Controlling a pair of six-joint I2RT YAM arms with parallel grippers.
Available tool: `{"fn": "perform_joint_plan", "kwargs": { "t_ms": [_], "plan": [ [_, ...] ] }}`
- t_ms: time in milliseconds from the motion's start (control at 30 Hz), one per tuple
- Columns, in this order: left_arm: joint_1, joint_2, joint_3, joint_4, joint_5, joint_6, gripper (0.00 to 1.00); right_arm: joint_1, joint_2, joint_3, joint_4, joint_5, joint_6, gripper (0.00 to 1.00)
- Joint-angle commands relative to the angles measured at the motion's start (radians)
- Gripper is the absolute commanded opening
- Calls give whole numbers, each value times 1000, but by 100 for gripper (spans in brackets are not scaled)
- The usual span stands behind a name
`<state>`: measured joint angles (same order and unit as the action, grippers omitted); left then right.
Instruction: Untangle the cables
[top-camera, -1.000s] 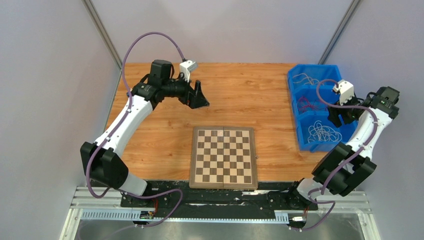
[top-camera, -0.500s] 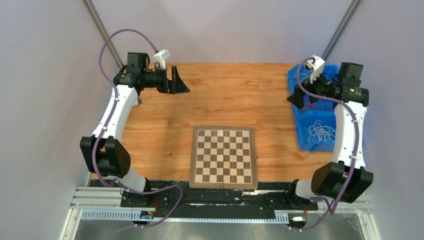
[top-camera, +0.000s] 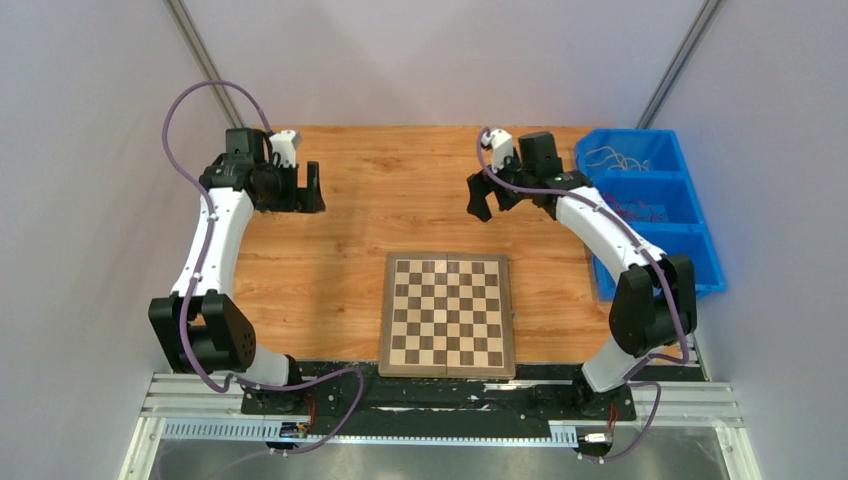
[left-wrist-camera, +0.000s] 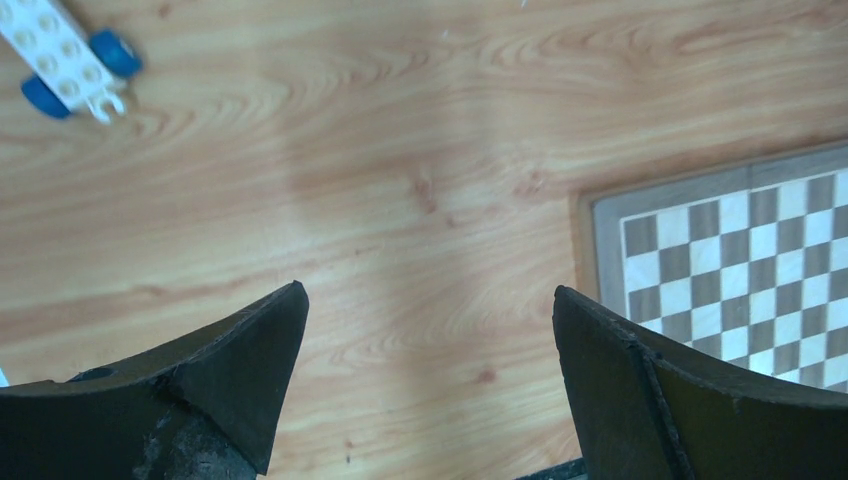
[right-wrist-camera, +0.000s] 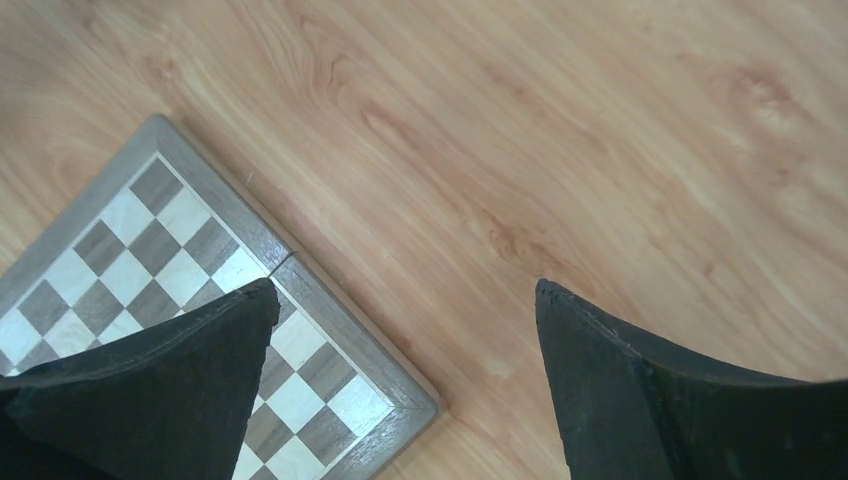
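R gripper (top-camera: 478, 196) has swung off the blue bin (top-camera: 650, 176) to mid-table, jaws wide apart, empty. L gripper (top-camera: 308, 188) has pulled back left, also spread, empty. The cables (top-camera: 608, 157) lie in the bin, white and red in separate compartments: sorting prob. complete.

Chessboard (top-camera: 447, 314), blue bin (top-camera: 705, 250) and possibly a toy block (left-wrist-camera: 68, 62) rest on the table (top-camera: 400, 200).
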<state>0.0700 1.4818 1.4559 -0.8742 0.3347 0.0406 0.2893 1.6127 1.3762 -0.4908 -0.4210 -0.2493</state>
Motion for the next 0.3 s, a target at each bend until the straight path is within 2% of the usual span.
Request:
{"fn": "perform_joint_plan", "kwargs": {
  "t_ms": [0, 267],
  "plan": [
    [-3, -87, -79, 41, -93, 5, 100, 71, 37, -29, 115, 173, 27, 100],
    [-5, -133, -120, 42, -103, -20, 100, 149, 74, 7, 117, 171, -6, 100]
  ]
}}
